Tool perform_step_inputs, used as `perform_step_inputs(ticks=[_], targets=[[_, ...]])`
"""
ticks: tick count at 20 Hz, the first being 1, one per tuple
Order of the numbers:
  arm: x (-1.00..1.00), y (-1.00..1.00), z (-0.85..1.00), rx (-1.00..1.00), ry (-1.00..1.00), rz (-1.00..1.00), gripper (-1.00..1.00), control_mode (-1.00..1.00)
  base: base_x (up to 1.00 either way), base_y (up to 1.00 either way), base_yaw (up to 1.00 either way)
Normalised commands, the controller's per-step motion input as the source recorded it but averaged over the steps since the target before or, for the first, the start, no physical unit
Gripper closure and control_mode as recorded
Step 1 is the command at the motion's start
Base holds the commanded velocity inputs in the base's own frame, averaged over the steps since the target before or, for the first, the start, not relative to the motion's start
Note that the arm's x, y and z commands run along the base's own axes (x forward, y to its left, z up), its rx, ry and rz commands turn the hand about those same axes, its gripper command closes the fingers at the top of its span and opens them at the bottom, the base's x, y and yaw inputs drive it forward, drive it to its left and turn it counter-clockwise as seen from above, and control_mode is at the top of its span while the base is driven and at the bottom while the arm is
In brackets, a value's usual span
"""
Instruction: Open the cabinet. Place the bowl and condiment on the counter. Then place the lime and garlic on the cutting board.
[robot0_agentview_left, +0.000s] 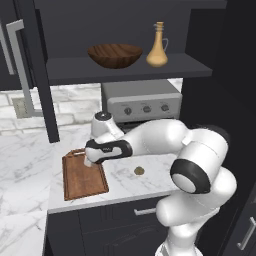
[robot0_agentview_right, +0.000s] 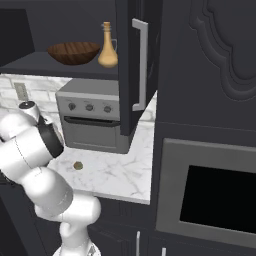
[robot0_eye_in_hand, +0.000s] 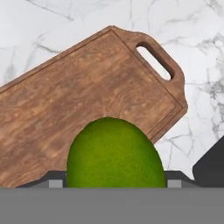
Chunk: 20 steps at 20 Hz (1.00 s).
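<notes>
The gripper (robot0_agentview_left: 90, 162) holds the lime (robot0_eye_in_hand: 115, 154) above the cutting board (robot0_eye_in_hand: 74, 105) on the worktop (robot0_agentview_left: 25, 165); small, light, round and smooth, it likely rolls unless gripped across its middle.

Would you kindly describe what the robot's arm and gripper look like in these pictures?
The arm is built of glossy white, rounded, tube-like segments joined by dark, nearly black bands and round pale grey joint caps ringed in black, one large cap at the elbow. The wrist section is dark with a small pale marking, and a grey-topped white cylinder sits above it. No cables show. Of the gripper, small dark finger tips show in the hand view.
</notes>
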Motion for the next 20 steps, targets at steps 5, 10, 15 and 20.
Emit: perform_step_inputs(ticks=[5,10,15,20], targets=[[0.17,0.31,-0.22,0.0,0.0,0.03,1.0,-1.0,0.0,0.0,0.0],[0.1,0.18,-0.37,0.0,0.0,0.03,1.0,-1.0,0.0,0.0,0.0],[0.1,0.03,-0.34,0.0,0.0,0.03,-1.0,-1.0,0.0,0.0,0.0],[0.11,0.05,-0.06,0.0,-0.01,0.02,-1.0,-1.0,0.0,0.0,0.0]])
